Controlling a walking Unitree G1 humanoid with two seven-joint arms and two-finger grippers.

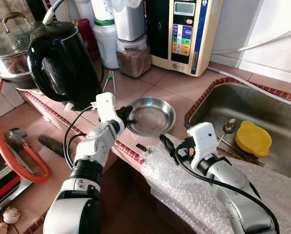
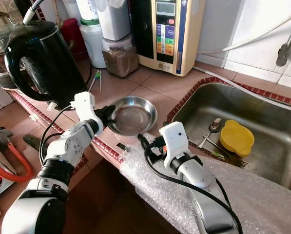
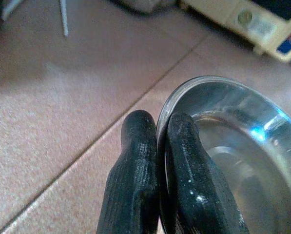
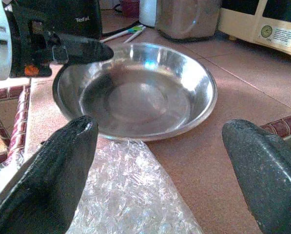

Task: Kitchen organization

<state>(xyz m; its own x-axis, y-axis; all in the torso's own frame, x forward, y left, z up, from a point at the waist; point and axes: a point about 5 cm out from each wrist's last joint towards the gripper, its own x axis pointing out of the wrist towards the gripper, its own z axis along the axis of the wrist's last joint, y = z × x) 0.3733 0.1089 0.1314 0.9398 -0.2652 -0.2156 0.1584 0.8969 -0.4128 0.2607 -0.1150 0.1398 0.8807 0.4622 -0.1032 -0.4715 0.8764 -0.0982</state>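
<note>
Tiled bench [image 1: 150, 85] carries the steel bowl [image 1: 152, 117], its near rim pinched between the left gripper's [image 3: 157, 146] fingers in the left wrist view, while the right gripper's [image 4: 160, 161] fingers gape wide just short of it.

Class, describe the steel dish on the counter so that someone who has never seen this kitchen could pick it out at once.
Find the steel sink on the tiled counter; just to the robot's left of it, before the black kettle, sits the steel dish. It is round, shallow, shiny and empty, and the left gripper pinches its rim, unlike the yellow bowl inside the sink.
</note>
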